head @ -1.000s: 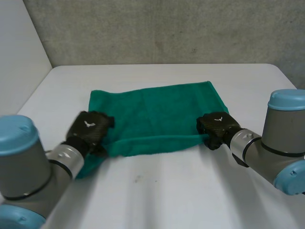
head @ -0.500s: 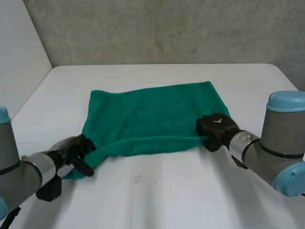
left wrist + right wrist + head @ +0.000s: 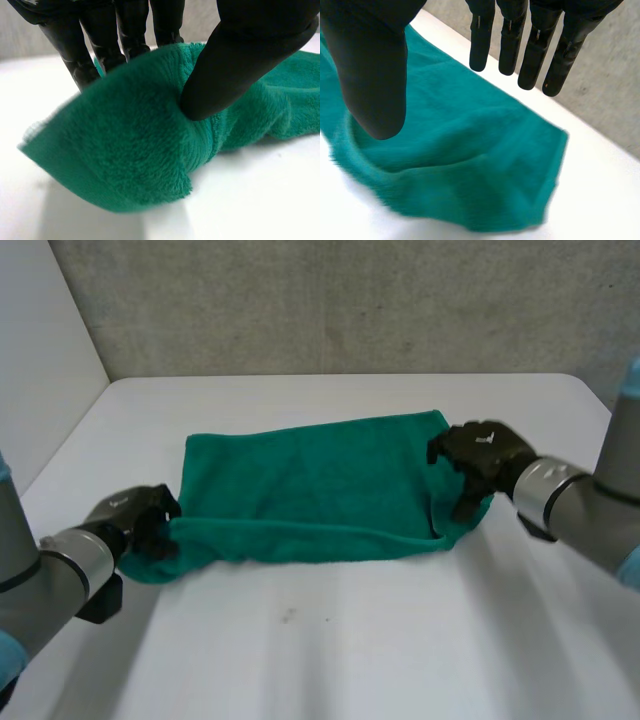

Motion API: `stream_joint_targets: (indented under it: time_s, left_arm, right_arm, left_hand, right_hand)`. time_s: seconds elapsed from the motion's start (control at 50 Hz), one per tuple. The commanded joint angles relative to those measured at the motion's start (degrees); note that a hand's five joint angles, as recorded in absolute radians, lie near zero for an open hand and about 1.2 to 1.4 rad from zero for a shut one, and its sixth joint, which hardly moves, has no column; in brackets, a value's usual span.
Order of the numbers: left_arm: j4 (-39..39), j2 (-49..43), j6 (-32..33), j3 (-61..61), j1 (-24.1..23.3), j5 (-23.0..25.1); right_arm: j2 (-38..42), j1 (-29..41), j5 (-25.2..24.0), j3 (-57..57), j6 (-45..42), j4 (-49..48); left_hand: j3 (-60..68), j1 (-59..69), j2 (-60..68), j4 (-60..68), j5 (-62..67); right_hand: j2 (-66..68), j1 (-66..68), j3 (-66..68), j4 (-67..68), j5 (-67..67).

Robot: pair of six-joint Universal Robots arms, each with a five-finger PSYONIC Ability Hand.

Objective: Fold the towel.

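Green towel (image 3: 310, 490), part-folded on white worktop (image 3: 350, 650): left hand (image 3: 135, 522) pinches near-left corner, evidently to carry the fold; right hand (image 3: 485, 452), fingers straight and empty, above right end.

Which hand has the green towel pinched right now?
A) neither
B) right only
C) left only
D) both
C: the left hand presses a corner of the towel between thumb and fingers, while the right hand hangs open above it, fingers straight.
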Motion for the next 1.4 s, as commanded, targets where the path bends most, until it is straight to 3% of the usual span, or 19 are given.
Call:
stream_joint_targets:
  time_s: [0.02, 0.1, 0.26, 0.48, 0.74, 0.76, 0.8, 0.84, 0.86, 0.92, 1.04, 1.14, 1.3, 1.4]
  left_arm:
    - [-0.1, 5.8, 9.9, 0.0, -0.7, 0.3]
    - [0.0, 7.3, 11.6, 0.0, -1.5, 0.2]
    - [0.2, 7.4, 11.7, -0.4, -2.0, 0.0]
    - [0.4, 7.2, 11.7, -0.6, -2.1, 0.0]
    - [0.5, 6.7, 11.7, -0.6, -2.1, 0.1]
    - [0.6, 6.7, 11.7, -0.6, -2.1, 0.1]
    - [0.6, 6.7, 11.7, -0.6, -2.1, 0.1]
    - [0.6, 6.7, 11.7, -0.6, -2.1, 0.1]
    - [0.6, 6.7, 11.7, -0.6, -2.1, 0.1]
    - [0.6, 6.7, 11.7, -0.5, -2.1, 0.1]
    - [0.6, 7.1, 11.8, -0.4, -1.7, 0.0]
    - [0.5, 7.6, 12.2, -0.1, -0.9, -0.1]
    - [0.0, 9.6, 12.4, -0.5, -0.8, -0.1]
    - [-0.8, 12.0, 13.5, -1.7, -1.5, 0.1]
  right_arm:
    - [4.1, -1.2, -3.1, -8.8, -15.6, 5.2]
    - [7.6, -1.0, -3.4, -11.8, -24.8, 5.4]
    - [16.1, -1.0, -3.4, -17.3, -33.3, 5.6]
    - [25.8, -0.8, -2.9, -24.8, -33.1, 5.6]
    - [30.4, -0.8, -2.9, -28.8, -32.9, 7.2]
    - [30.6, -0.8, -2.9, -29.1, -32.9, 7.5]
    - [30.9, -0.8, -2.9, -29.6, -32.9, 8.1]
    - [30.9, -0.8, -2.9, -30.0, -32.7, 8.3]
    - [30.9, -0.7, -2.9, -30.1, -32.6, 8.3]
    - [30.7, -1.0, -2.6, -30.2, -31.5, 7.5]
    - [23.2, -2.0, -2.6, -29.0, -15.2, 6.4]
    - [13.3, -7.5, -2.4, -23.1, -9.2, 7.3]
    - [-3.5, -14.5, -2.3, -11.4, -11.6, 13.9]
    - [-11.1, -19.3, -2.2, -3.6, -20.9, 23.1]
  left_hand:
    - [12.4, 14.4, 11.4, 11.9, 14.5]
    - [12.4, 14.4, 11.4, 11.9, 14.5]
    - [12.4, 14.4, 11.4, 11.9, 14.5]
    - [12.4, 14.4, 11.4, 11.9, 14.5]
    - [12.4, 14.4, 11.4, 11.9, 14.5]
    - [12.4, 14.4, 11.4, 11.9, 14.5]
    - [12.4, 14.4, 11.4, 11.9, 14.5]
    - [12.4, 14.4, 11.4, 11.9, 14.5]
    - [12.4, 14.4, 11.4, 11.9, 14.5]
    - [12.4, 14.4, 11.4, 11.9, 14.5]
    - [12.4, 14.4, 11.4, 11.9, 14.5]
    - [12.4, 14.4, 11.4, 11.9, 14.5]
    - [12.4, 14.4, 11.4, 11.9, 14.5]
    - [12.4, 14.4, 11.4, 11.9, 14.5]
  right_hand:
    - [0.4, 3.5, 0.9, 1.1, 1.1]
    - [1.1, 4.2, 1.5, 1.7, 1.7]
    - [2.4, 5.6, 2.9, 3.1, 3.1]
    - [0.8, 3.9, 1.2, 1.4, 1.4]
    - [1.8, 4.9, 2.2, 2.4, 2.4]
    - [3.3, 6.4, 3.7, 3.9, 3.9]
    - [19.7, 22.8, 20.1, 20.3, 20.3]
    - [36.8, 40.0, 37.3, 37.5, 37.5]
    - [52.5, 55.6, 53.0, 53.2, 53.2]
    - [52.7, 55.8, 53.1, 53.3, 53.3]
    - [52.7, 55.8, 53.1, 53.3, 53.3]
    - [52.7, 55.8, 53.1, 53.3, 53.3]
    - [52.7, 55.8, 53.1, 53.3, 53.3]
    - [52.7, 55.8, 53.1, 53.3, 53.3]
